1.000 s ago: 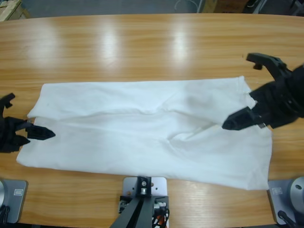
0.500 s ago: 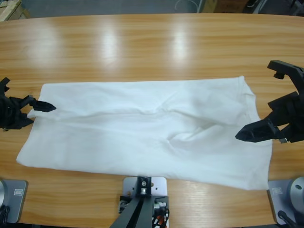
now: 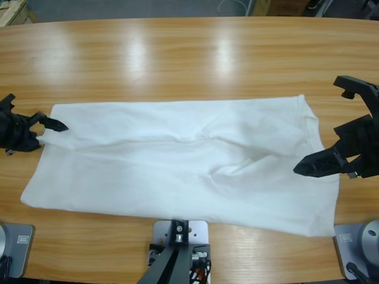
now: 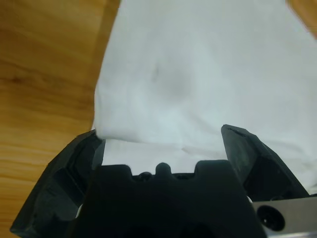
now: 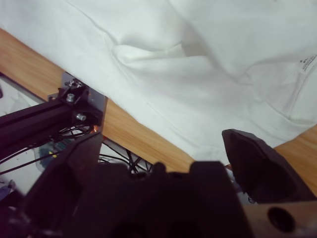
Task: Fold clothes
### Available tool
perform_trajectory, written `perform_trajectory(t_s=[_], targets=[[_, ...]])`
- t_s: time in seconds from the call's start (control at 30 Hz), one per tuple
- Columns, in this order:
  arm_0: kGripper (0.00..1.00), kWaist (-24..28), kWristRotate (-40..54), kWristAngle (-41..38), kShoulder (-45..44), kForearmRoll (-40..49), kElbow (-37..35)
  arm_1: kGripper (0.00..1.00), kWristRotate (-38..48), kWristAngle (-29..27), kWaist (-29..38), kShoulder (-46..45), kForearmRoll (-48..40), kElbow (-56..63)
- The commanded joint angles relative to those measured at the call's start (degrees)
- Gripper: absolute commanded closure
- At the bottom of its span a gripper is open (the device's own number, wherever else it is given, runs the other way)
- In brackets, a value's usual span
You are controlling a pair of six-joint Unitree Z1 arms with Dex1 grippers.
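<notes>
Wooden desk [image 3: 177, 59] fills my high view, glare streaks across it. White T-shirt [image 3: 183, 163] lies flat along the near half, folded into a long band running left to right, with a crease bump near its middle.

Left end effector [image 3: 44, 127] sits at the shirt's far-left corner; from above its state is hard to read, but my left wrist view shows both jaws spread, the shirt edge [image 4: 198, 74] lying between them, nothing clamped.

Right end effector [image 3: 320, 157] hangs at the shirt's right end, jaws wide apart, one tip over the cloth's right edge.

Only the right wrist view shows the small dark text [image 5: 307, 62] on the fabric, plus the shirt's front edge near the desk edge.
</notes>
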Motion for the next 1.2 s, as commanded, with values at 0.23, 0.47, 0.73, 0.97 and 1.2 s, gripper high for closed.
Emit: perform_trajectory(t_s=[0.23, 0.47, 0.73, 0.97, 1.2], targets=[[0.092, 3.97, 0.59, -0.31, 7.19, 1.53, -0.94, 0.004, 0.80, 0.62, -0.53, -1.07, -0.49, 2.00], [0.095, 5.47, 1.01, -0.87, 10.53, 1.79, -2.01, 0.004, 1.00, 0.46, -0.53, -1.30, -0.40, 2.00], [0.096, 1.86, 1.77, -6.57, 12.21, 1.74, -1.59, 0.004, 1.30, 0.18, -0.53, -1.14, -0.67, 2.18], [0.101, -1.07, 1.82, -9.27, 11.63, 3.46, -0.45, 0.004, 1.51, 0.18, -0.53, -1.74, -0.60, 2.18], [0.923, -1.20, 1.74, -9.27, 10.84, 3.64, -0.38, 0.004, 1.68, 0.00, -0.50, -2.60, -0.58, 2.27]])
